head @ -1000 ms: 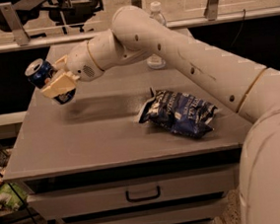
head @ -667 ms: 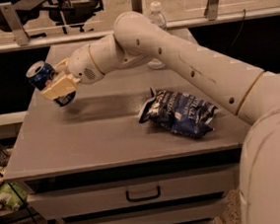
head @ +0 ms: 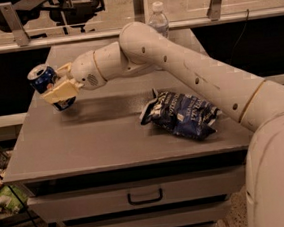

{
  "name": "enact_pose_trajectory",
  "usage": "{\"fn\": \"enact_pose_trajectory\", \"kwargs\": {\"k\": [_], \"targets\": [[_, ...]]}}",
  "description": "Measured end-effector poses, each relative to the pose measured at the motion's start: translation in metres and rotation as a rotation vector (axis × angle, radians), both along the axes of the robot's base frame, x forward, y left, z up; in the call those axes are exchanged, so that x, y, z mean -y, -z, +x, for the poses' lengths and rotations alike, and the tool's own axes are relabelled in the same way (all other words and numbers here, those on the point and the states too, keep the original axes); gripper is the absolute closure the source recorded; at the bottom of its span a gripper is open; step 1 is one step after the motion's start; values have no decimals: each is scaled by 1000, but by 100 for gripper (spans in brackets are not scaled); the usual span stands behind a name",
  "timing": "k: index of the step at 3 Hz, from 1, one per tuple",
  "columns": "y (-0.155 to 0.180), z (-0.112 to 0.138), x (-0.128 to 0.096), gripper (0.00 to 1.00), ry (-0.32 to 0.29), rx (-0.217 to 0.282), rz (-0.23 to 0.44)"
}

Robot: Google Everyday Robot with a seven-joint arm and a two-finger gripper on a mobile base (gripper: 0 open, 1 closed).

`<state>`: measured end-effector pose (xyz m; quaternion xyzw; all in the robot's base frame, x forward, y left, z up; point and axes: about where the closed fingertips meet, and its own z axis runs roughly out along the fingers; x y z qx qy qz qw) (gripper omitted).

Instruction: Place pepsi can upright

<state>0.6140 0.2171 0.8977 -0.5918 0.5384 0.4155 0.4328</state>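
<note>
The pepsi can (head: 45,80), dark blue with a silver top, is in my gripper (head: 59,87) near the table's left edge. The can is tilted, its top leaning left and toward the back, and its lower end hangs just above the grey table (head: 84,136). The cream fingers (head: 60,91) are opening across the can's lower half and hide part of it. My white arm reaches in from the right across the table.
A crinkled dark-blue chip bag (head: 182,114) lies right of the table's middle. A clear water bottle (head: 158,19) with a white cap stands at the back edge behind my arm. Drawers (head: 145,195) sit under the tabletop. A rail runs behind the table.
The gripper with the can has stayed almost in place. The can stays tilted in the fingers.
</note>
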Motion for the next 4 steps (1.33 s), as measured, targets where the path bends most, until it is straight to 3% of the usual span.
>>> {"fn": "enact_pose_trajectory", "kwargs": {"k": [1, 3, 4], "targets": [[2, 0, -1, 53, -2, -12, 50], [10, 2, 0, 6, -4, -31, 88], [12, 2, 0, 0, -5, -36, 92]]}}
